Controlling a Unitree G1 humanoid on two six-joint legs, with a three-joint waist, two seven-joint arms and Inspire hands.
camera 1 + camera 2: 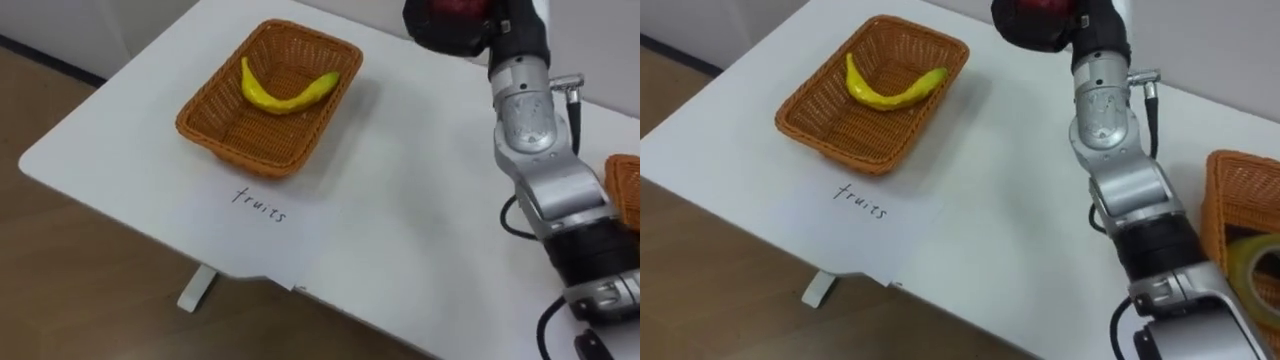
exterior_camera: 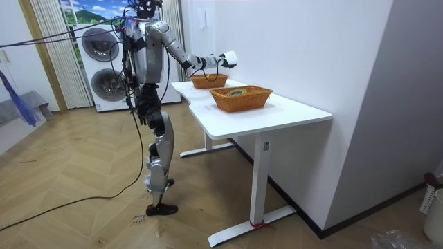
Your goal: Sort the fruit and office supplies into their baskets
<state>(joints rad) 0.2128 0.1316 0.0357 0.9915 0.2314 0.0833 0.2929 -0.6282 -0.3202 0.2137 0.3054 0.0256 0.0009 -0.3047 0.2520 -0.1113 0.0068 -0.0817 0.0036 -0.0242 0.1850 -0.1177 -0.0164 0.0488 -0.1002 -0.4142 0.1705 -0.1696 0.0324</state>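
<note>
Banana [image 1: 288,92]: lying in the wicker basket [image 1: 215,125] on the counter [image 1: 400,200].
Right hand [image 1: 440,40]: curled round a red fruit [image 1: 455,6], raised right of the basket.

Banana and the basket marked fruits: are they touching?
Touching. In the left eye view the banana lies inside the basket, resting against its woven floor and wall.

You've got a white tabletop [image 1: 400,200] carrying two wicker baskets: the left basket [image 1: 240,150] with a handwritten paper label [image 1: 265,220] just beside its near edge, and the right basket [image 1: 1230,200] well apart.
</note>
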